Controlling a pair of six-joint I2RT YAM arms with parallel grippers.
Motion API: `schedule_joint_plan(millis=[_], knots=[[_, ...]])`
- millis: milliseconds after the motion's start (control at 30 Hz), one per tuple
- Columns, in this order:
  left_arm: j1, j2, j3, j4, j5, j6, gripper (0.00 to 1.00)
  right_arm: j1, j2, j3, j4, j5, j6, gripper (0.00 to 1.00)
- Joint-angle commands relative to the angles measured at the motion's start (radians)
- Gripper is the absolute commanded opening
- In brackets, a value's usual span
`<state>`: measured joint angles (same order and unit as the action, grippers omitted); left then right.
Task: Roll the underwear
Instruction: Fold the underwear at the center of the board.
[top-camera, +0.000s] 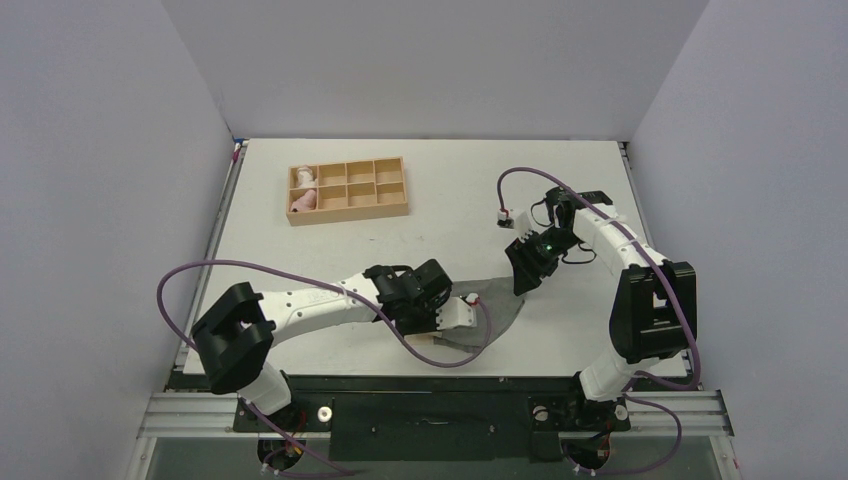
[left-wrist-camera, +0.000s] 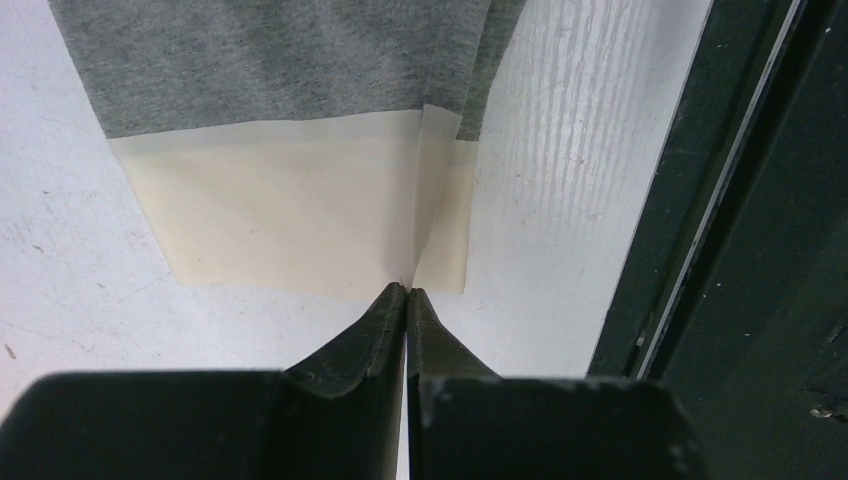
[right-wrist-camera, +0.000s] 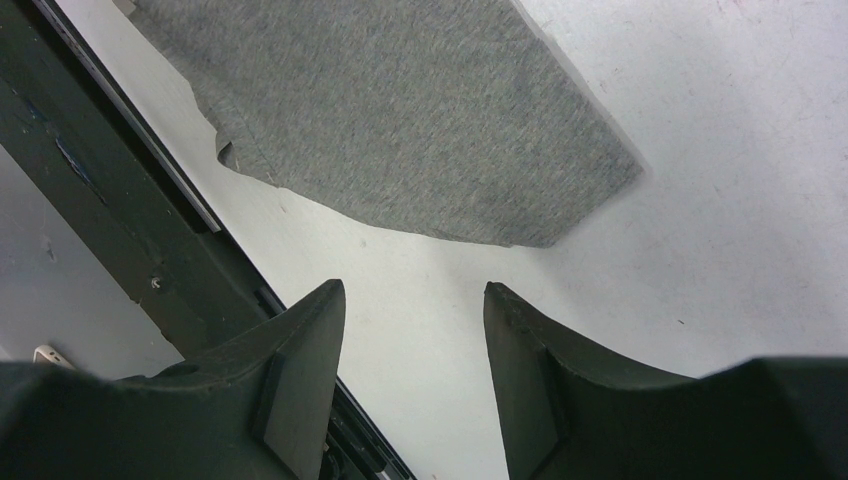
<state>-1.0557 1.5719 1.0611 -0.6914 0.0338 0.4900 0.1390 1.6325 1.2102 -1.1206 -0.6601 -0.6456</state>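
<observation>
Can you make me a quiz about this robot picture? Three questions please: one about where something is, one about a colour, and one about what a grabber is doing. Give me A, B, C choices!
1. Where on the table does the wooden tray sit?
A) the far part, on the left
B) the near edge, between the arms
C) the far right corner

2. What colour is the strip along one edge of the underwear?
A) pink
B) pale beige
C) green

3. How do the jaws of the right gripper stand?
A) shut on the underwear
B) shut on the tray
C) open, with nothing between them

Answers:
1 A: the top view shows the tray far from the arms, left of the middle.
2 B: the left wrist view shows beige below the grey cloth.
3 C: bare table shows between the jaws.
</observation>
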Motion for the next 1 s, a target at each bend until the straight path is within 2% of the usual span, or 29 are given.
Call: schedule_joint_plan(millis=[0,167,500,600,667,733,867,967], knots=[[0.021,-0.118,-0.069,0.004,-0.103,0.054,0.0,-0.001,-0.003,-0.002,-0.004,-0.019,-0.024,0.5],[-0.004,-0.144,-0.08,-0.036,-0.098,0.034,0.0,-0.01,-0.004,-0.009,-0.006,-0.018,-0.027,0.5],[-0.028,-0.126,-0.197,0.031,-0.133,0.033,0.0,-0.012,-0.002,-0.006,-0.006,-0.019,-0.025,0.5],[-0.032,-0.125,-0.23,0.055,-0.136,0.029,0.11,-0.011,0.003,-0.003,-0.006,-0.021,-0.022,0.5],[-0.042,-0.127,-0.248,0.063,-0.136,0.024,0.25,-0.011,0.007,-0.001,-0.005,-0.021,-0.023,0.5],[-0.05,-0.131,-0.26,0.07,-0.135,0.02,0.34,-0.009,0.01,0.0,-0.005,-0.021,-0.021,0.5],[-0.054,-0.135,-0.268,0.077,-0.134,0.02,0.44,-0.008,0.009,0.001,-0.005,-0.022,-0.02,0.5],[-0.055,-0.142,-0.273,0.099,-0.14,0.017,0.46,-0.007,0.013,0.002,-0.007,-0.023,-0.019,0.5]])
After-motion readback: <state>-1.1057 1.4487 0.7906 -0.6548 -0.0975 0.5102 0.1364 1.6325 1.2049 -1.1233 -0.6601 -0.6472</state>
